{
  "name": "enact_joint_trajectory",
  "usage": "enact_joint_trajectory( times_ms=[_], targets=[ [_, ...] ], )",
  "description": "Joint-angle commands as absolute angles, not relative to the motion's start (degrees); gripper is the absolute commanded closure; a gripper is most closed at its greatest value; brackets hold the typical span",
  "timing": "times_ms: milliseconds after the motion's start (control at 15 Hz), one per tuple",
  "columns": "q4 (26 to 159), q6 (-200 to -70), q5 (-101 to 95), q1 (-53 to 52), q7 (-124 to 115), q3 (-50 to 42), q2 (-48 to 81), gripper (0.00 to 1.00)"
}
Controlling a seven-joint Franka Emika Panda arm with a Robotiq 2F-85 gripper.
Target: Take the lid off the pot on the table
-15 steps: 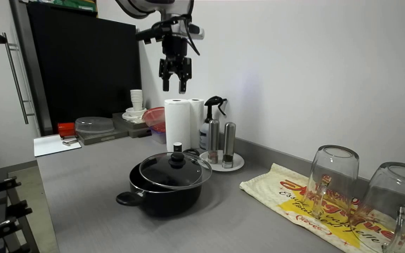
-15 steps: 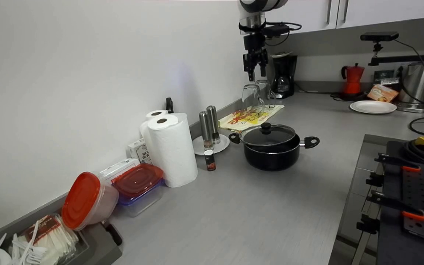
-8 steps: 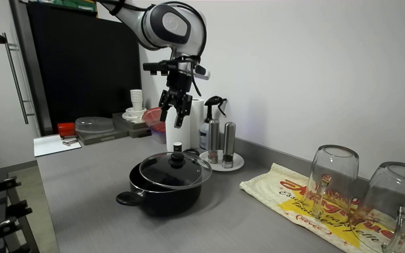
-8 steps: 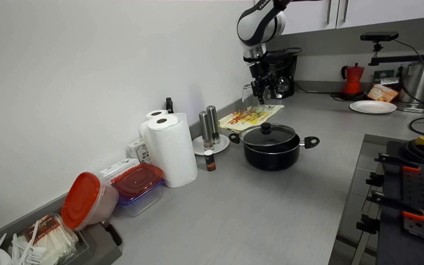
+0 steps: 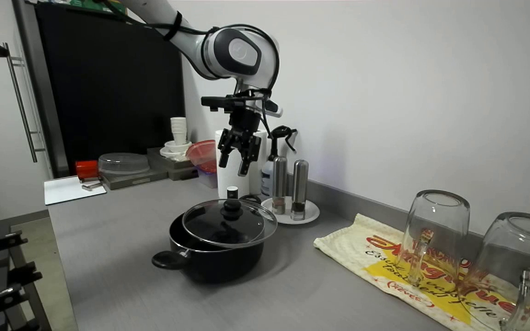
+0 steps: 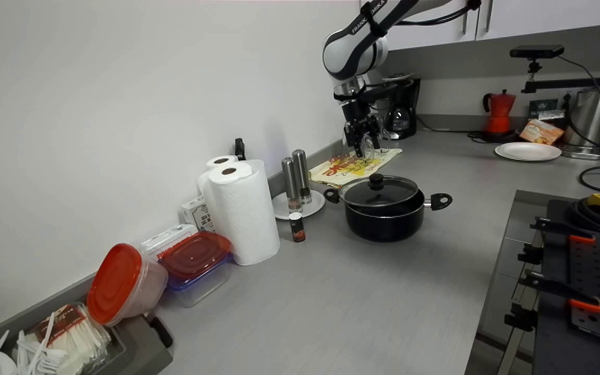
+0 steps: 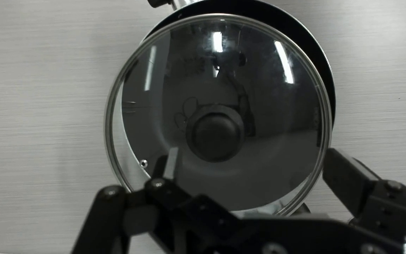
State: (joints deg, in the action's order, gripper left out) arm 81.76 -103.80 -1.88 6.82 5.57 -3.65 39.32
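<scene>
The black pot [image 5: 221,267] stands on the grey table [image 5: 127,248]; the pot also shows in an exterior view [image 6: 386,228]. The glass lid [image 5: 210,227] with its black knob [image 5: 232,209] lies off-centre on the pot, overhanging the wall side. A crescent of the pot's inside shows on the opposite side. In the wrist view the lid [image 7: 259,84] fills the middle, with the knob [image 7: 215,134] inside it. My gripper [image 5: 233,167] is open and empty, tilted, in the air above the lid and apart from it. It also shows in an exterior view [image 6: 367,151].
Two steel mills [image 5: 299,188] stand on a white plate [image 5: 308,214] close behind the pot, with a small spice jar [image 6: 297,227] beside. Paper towel rolls [image 6: 245,213] and a spray bottle [image 5: 267,177] stand by the wall. Glass mugs [image 5: 435,239] stand upside down on a cloth [image 5: 361,234].
My gripper has come down from high above and tilted, then shifted a little further toward the wall side and lower. Its fingers stay open. The pot and lid have not moved.
</scene>
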Motion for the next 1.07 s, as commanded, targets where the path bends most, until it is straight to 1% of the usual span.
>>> enact_joint_trajectory(
  times_ms=[0,1000],
  targets=[
    [76.7,-100.6,-2.0,6.7,4.7,-3.5,43.6,0.00],
    [70.4,-95.3,-3.1,6.4,5.1,-3.7,49.6,0.00]
  ],
)
